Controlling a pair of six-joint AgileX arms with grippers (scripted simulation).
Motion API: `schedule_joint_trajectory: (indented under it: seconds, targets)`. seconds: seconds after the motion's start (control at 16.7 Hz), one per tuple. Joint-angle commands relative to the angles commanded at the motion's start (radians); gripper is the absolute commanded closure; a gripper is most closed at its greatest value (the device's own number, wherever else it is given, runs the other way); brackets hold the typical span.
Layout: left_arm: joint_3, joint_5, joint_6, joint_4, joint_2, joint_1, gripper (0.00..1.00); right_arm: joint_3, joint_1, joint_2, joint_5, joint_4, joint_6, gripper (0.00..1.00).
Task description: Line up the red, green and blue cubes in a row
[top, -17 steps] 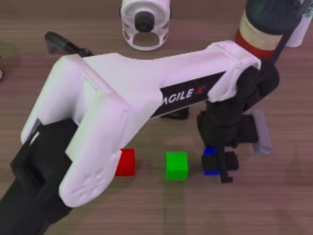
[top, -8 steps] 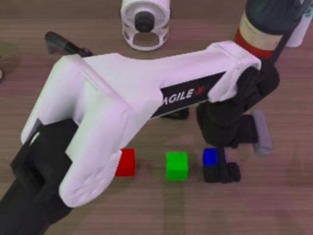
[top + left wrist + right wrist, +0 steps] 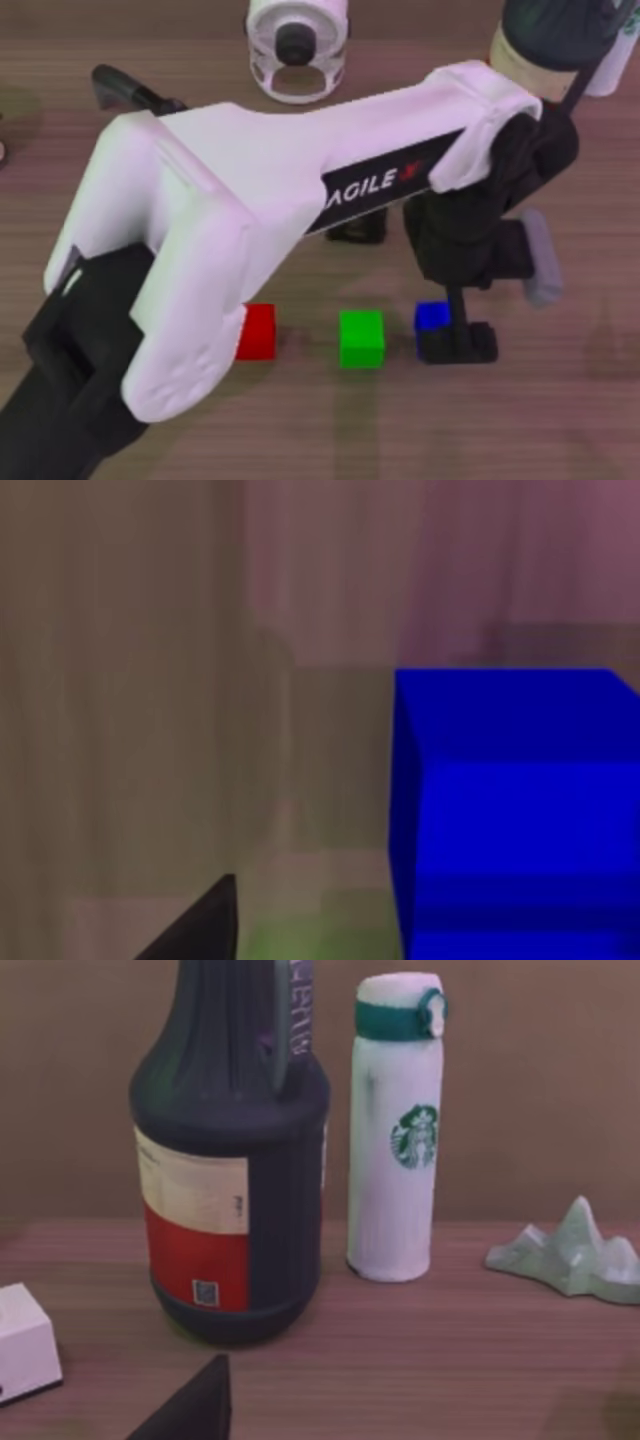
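Observation:
In the top view the red cube [image 3: 257, 332], the green cube [image 3: 361, 338] and the blue cube [image 3: 432, 316] stand in a left-to-right row on the wooden table, with gaps between them. My left arm reaches across from the lower left. Its gripper [image 3: 456, 343] hangs open just right of the blue cube and holds nothing. The left wrist view shows the blue cube [image 3: 515, 810] close up beside one dark finger [image 3: 200, 930], apart from it. My right arm is out of the top view; one finger [image 3: 195, 1410] shows in its wrist view, with nothing held.
At the table's back stand a white round container [image 3: 296, 45], a dark bottle with a red label [image 3: 545, 45] and a white flask [image 3: 618, 60]. A black handle [image 3: 125, 88] lies at the back left. The right wrist view shows a white block [image 3: 20, 1352] and a grey-green ridged piece [image 3: 575, 1255].
My left gripper has let go of the blue cube and drawn off to the right and upward. The blue cube stays on the table beside the green one.

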Motion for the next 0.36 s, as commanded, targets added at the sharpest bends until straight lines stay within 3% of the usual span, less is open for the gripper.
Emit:
schedule_joint_trajectory:
  seconds: [0.36]
  targets:
    - [0.181,-0.001,-0.002,-0.192,-0.011,0.014,0.00,0.000,0.000,0.000,0.000,0.000,0.000,0.00]
